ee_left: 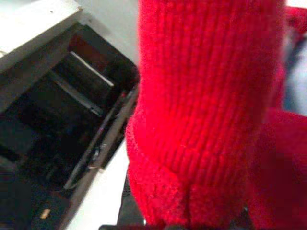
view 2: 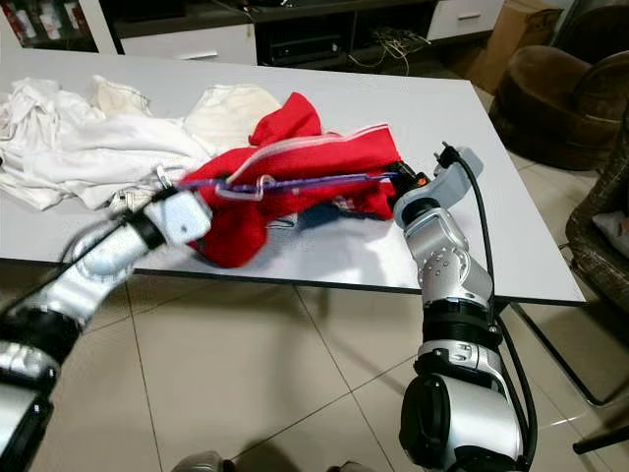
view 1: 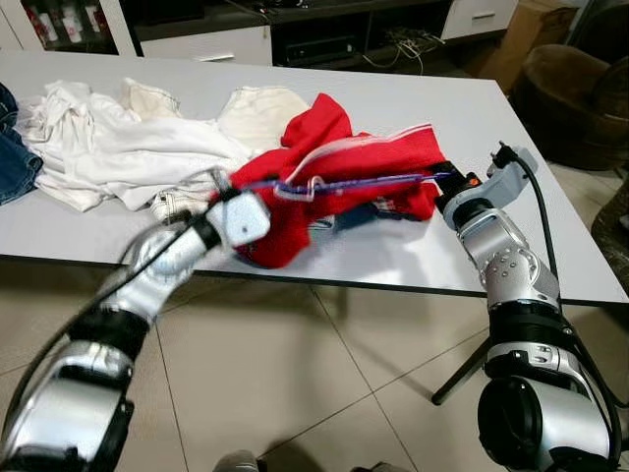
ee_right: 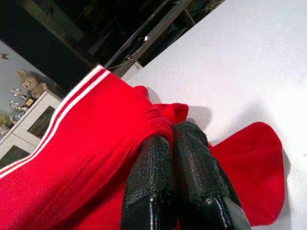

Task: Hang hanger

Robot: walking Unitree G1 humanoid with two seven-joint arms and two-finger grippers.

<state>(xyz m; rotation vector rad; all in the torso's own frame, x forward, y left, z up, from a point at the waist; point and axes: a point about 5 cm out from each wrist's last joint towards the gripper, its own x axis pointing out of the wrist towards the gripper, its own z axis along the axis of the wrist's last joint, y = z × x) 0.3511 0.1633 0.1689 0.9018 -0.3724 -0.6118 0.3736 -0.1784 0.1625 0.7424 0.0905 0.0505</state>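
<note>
Hanger (view 1: pixel 344 184) — a thin purple one — runs level inside the red knit sweater (view 1: pixel 334 167), held just above the white bench (view 1: pixel 511 128), beside a heap of white clothes (view 1: pixel 108 147). The right gripper (ee_right: pixel 170 143) has its two black fingers pressed together, pinching the sweater's shoulder at the hanger's end nearest it; the left gripper (view 1: pixel 218 187) is blurred at the other end, pushed against the red knit, and whether it is spread or clamped I cannot tell. The garment looks only loosely draped, with much of its cloth bunched and touching the bench. To do this step well, I judge the two ends should rise together and stay level, so the sweater does not slide off one arm — and the hook near the middle should be left free of cloth before it goes on any rail.
</note>
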